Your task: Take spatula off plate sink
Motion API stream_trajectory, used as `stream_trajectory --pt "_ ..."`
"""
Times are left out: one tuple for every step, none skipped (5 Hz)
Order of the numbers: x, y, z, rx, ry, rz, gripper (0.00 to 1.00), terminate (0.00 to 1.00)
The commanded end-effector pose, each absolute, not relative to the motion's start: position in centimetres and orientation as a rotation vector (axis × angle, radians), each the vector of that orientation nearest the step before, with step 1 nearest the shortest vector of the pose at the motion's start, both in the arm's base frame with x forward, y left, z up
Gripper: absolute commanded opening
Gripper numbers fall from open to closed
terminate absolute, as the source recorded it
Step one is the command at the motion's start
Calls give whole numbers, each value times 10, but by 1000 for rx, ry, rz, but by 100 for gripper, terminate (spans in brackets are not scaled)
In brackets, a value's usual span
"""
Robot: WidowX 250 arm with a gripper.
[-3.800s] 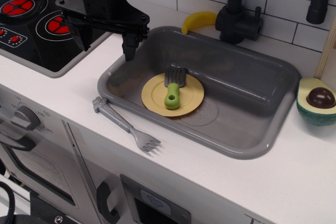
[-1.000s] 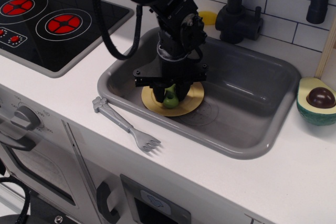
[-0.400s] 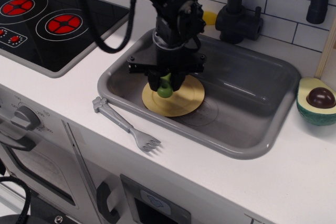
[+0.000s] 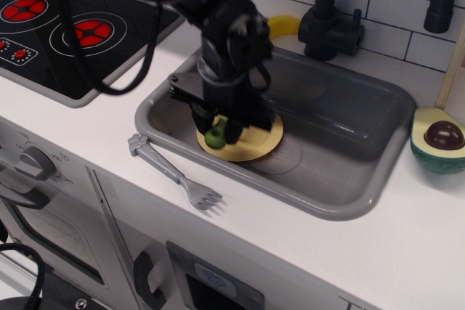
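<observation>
Right now the gripper (image 4: 218, 130) hangs inside the sink (image 4: 341, 125), over the left edge of the pale-yellow plate (image 4: 256, 143), with its fingers clenched on the lime-green handle of the spatula (image 4: 216, 136). Only the rounded end of that handle shows below the dark fingers; the slotted blade is hidden behind the arm, so how it tilts cannot be told. Grasping by the chunky handle makes sense, since it gives more to pinch than the thin blade would. Whether the handle is clear of the plate or just touching its rim is not plain, though it seems raised. A grey toy fork (image 4: 174, 171) lies on the counter just outside the sink's front rim, well clear of the grasp.
</observation>
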State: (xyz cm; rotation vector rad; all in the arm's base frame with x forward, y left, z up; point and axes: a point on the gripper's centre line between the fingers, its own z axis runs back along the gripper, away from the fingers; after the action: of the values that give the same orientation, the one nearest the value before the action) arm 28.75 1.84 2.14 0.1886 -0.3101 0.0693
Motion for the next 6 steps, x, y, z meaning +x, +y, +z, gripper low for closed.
stream_trajectory --pt "294 -10 39 223 -350 -419 0 0" --pt "294 -21 39 216 -332 -678 0 0" --pt "290 -28 33 149 -350 -923 0 0" --pt "287 -33 30 57 -318 -1098 0 0" --pt "286 -34 26 28 -282 -1078 100 0" --pt "287 -35 26 46 -230 -1035 100 0"
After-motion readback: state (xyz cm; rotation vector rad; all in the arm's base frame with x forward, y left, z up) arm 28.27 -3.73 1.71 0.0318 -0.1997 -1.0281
